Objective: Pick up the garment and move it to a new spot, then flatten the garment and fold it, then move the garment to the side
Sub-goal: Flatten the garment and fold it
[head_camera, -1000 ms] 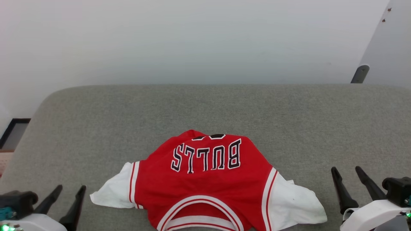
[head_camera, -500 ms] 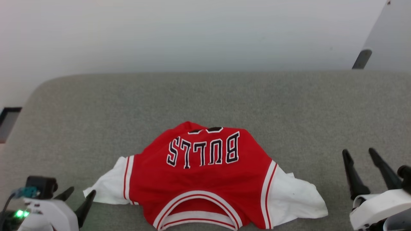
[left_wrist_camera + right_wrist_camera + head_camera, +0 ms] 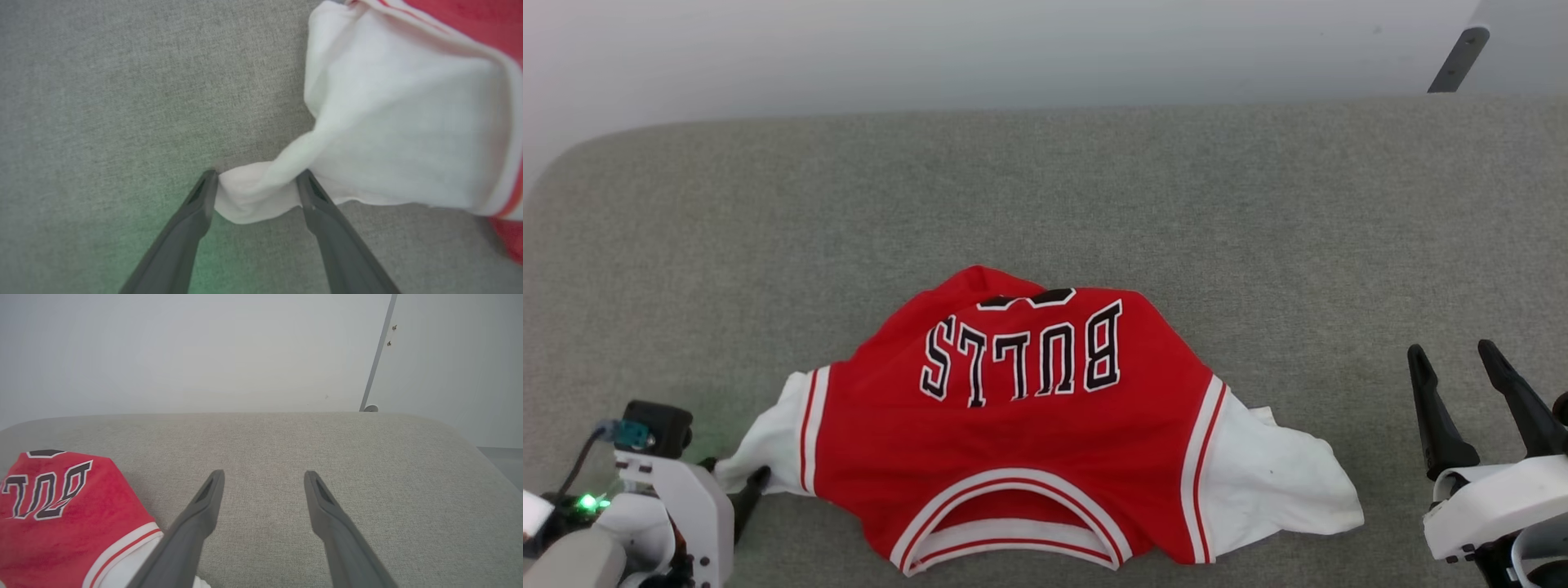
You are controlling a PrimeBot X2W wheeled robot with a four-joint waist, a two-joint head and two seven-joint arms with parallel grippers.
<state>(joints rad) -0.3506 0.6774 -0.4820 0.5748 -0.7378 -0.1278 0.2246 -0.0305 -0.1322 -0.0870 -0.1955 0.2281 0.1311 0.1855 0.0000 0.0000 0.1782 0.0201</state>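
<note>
The garment (image 3: 1013,441) has its nine-o'clock sleeve tip (image 3: 261,196) inside the left gripper (image 3: 257,173), jaws spread to pinch. The right gripper (image 3: 1450,347) hovers spread at three o'clock.

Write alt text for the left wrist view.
The left gripper, its two dark fingers spread open, straddles the bunched tip of a white sleeve lying on a grey cushion. The red body of the jersey and its striped trim run along the right edge.

Garment sleeve (image 3: 367,122) within spread end effector (image 3: 257,173)
</note>
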